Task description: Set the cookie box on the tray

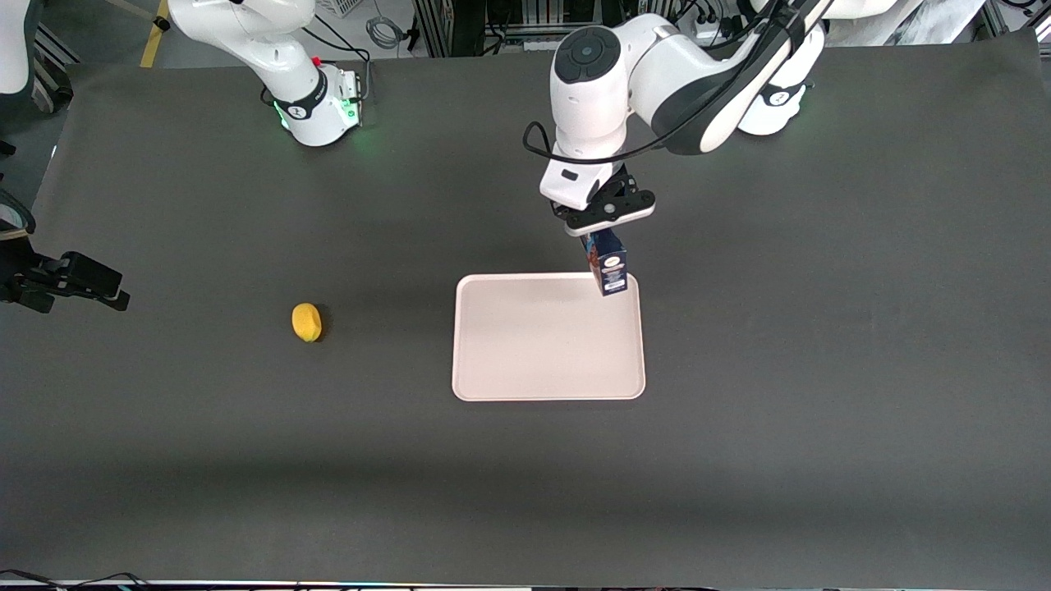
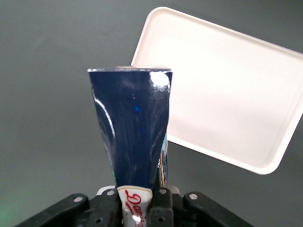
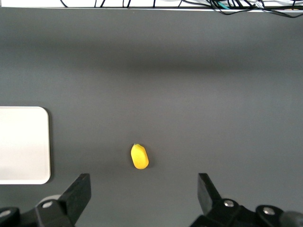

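Gripper [image 1: 603,223] clamping the cookie box [image 1: 608,264] above the tray [image 1: 493,377] corner; carrying it nearer the middle before lowering gently.

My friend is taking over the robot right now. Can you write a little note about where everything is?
Gripper: shut on the cookie box, holding it in the air by one end.
Cookie box: hangs over the tray's corner nearest the working arm's base, not set down yet.
Tray: flat on the table, nothing on it.
Done: box picked up and carried to the tray.
Left: lower it onto the tray, then let go.
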`<state>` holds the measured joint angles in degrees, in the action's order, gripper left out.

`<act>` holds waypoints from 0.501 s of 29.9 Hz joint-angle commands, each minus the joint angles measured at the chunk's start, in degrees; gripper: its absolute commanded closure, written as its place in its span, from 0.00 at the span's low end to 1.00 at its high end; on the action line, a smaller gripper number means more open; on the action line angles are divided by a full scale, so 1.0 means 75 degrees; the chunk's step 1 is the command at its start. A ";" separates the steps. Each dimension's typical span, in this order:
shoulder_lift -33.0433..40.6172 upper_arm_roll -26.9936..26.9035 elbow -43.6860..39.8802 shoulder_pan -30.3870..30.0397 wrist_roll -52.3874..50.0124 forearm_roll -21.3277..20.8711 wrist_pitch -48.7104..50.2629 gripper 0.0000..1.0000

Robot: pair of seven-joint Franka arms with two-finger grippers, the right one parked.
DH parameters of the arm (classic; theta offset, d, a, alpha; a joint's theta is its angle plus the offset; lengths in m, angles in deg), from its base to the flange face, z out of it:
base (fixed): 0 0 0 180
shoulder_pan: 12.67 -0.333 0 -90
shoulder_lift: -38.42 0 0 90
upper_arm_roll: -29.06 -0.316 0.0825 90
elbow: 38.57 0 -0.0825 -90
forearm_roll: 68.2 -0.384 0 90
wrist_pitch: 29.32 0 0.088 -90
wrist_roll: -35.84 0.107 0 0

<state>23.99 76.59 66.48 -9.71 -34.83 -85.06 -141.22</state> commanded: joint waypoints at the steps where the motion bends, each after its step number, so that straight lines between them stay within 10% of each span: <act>1: -0.0361 0.0143 -0.0202 0.0015 0.0785 -0.0260 -0.0173 1.00; 15: -0.1615 0.0050 -0.0202 -0.0020 0.0985 -0.1032 -0.1533 1.00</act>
<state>16.40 77.20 66.43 -9.73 -28.14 -89.48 -150.90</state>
